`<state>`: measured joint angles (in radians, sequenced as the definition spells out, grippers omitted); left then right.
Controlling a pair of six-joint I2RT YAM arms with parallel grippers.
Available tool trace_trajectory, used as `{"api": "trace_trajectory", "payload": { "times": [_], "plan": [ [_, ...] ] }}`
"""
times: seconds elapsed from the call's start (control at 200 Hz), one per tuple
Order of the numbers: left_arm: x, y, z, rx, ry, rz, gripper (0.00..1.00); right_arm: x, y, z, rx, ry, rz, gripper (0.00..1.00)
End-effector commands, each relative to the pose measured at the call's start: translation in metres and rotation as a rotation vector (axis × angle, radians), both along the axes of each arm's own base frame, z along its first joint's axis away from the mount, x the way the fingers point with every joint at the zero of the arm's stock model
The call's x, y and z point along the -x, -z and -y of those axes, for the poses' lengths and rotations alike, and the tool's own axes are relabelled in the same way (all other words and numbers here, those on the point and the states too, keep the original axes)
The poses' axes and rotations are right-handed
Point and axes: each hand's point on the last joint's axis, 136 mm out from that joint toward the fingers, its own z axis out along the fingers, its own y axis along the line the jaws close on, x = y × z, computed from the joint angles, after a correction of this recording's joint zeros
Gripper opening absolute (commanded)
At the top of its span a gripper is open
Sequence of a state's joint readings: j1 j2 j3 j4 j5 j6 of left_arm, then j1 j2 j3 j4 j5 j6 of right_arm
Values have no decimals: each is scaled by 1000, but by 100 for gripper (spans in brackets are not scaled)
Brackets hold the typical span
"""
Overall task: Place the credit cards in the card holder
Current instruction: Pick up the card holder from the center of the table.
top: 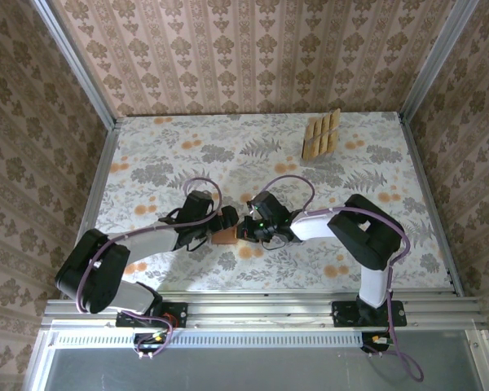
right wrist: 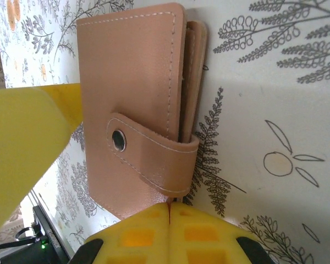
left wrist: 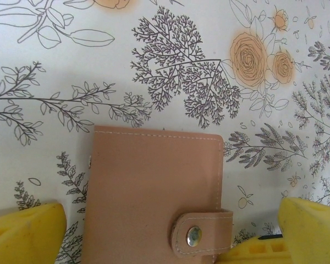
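Left claw (left wrist: 173, 214): spread wide, one finger on either side of the card holder (left wrist: 148, 187).
Right claw (right wrist: 169, 212): fingers nearly closed, tips pinching the card holder's edge by the snap strap (right wrist: 148, 159).
Card holder: closed, strap snapped, lying on the table (top: 163, 147), mid-width, nearer the near edge.
Credit cards (top: 321, 134): grouped by the far edge toward the right corner, well apart from both claws.

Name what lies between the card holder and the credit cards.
Top view: beside the card holder, the right end effector and its cable; then bare table to the credit cards.
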<state>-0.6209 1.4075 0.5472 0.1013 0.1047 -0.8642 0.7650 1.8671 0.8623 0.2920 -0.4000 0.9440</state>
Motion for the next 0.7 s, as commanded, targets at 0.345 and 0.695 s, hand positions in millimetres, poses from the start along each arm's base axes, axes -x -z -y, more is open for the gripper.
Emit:
{"api": "trace_trajectory", "payload": {
  "times": [0.345, 0.695],
  "plan": [
    [-21, -34, -17, 50, 41, 20, 100, -11, -59, 35, -71, 37, 97, 0],
    [-38, -32, 2, 207, 52, -22, 100, -13, -85, 43, -128, 36, 132, 0]
  ]
}}
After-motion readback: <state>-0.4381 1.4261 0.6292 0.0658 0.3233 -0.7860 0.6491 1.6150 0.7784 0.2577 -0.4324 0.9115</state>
